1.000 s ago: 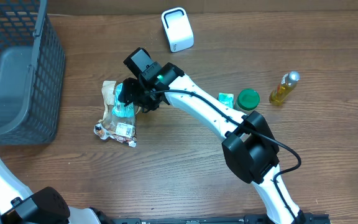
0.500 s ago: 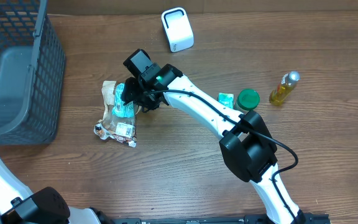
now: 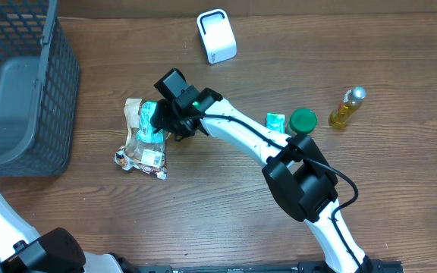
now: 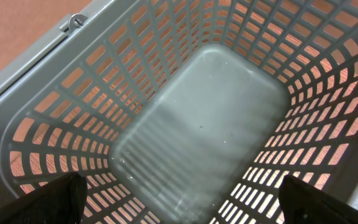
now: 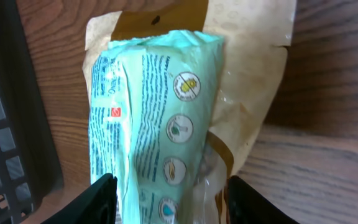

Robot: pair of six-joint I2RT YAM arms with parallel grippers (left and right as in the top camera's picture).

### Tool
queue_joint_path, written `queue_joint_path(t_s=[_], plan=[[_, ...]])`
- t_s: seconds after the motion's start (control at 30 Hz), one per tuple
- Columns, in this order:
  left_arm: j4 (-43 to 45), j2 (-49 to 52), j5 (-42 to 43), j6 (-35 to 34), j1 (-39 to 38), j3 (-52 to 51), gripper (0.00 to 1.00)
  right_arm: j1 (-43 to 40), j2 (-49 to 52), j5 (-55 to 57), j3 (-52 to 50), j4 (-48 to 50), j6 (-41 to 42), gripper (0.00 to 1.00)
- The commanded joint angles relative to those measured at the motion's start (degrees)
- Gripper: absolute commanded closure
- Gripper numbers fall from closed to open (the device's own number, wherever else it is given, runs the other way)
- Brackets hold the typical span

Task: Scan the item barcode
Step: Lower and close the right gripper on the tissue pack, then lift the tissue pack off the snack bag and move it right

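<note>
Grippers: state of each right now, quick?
Left gripper: open, empty, over the basket.
Right gripper: fingers either side of the green packet; whether they grip it cannot be told.

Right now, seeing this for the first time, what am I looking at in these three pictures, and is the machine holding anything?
A robot with two arms sits at a wooden table; each arm ends in a two-finger gripper. One picture looks down from above; the other two come from cameras on the wrists. On the table lie a green packet on a brown paper pouch, a white box that is probably the barcode scanner, a round green tub, a small teal sachet, a yellow bottle and a grey basket. The left gripper hangs open over the basket, holding nothing. The right gripper straddles the green packet, jaws apart; it does not seem to grip it yet.
</note>
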Motion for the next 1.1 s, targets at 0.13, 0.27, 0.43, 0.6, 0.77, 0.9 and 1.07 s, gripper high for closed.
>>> queue_joint_path(t_s=[0.13, 0.27, 0.43, 0.6, 0.77, 0.9, 1.07], plan=[[0.0, 0.3, 0.3, 1.1, 0.0, 1.0, 0.00, 0.5, 0.4, 0.6, -1.2, 1.8, 0.3, 0.51], [0.0, 0.3, 0.3, 1.1, 0.0, 1.0, 0.01, 0.8, 0.4, 0.8, -1.2, 1.9, 0.3, 0.58], [0.0, 0.3, 0.3, 1.1, 0.0, 1.0, 0.01, 1.1, 0.4, 0.8, -1.2, 1.9, 0.3, 0.64], [0.0, 0.3, 0.3, 1.1, 0.0, 1.0, 0.01, 1.1, 0.5, 0.8, -1.2, 1.8, 0.3, 0.65], [0.0, 0.3, 0.3, 1.1, 0.0, 1.0, 0.00, 1.3, 0.5, 1.6, -1.2, 1.2, 0.2, 0.76], [0.0, 0.3, 0.3, 1.1, 0.0, 1.0, 0.01, 1.3, 0.4, 1.1, -1.2, 0.5, 0.0, 0.96], [0.0, 0.3, 0.3, 1.1, 0.0, 1.0, 0.01, 1.0, -0.1, -0.5, -1.0, 0.4, -2.2, 0.96]])
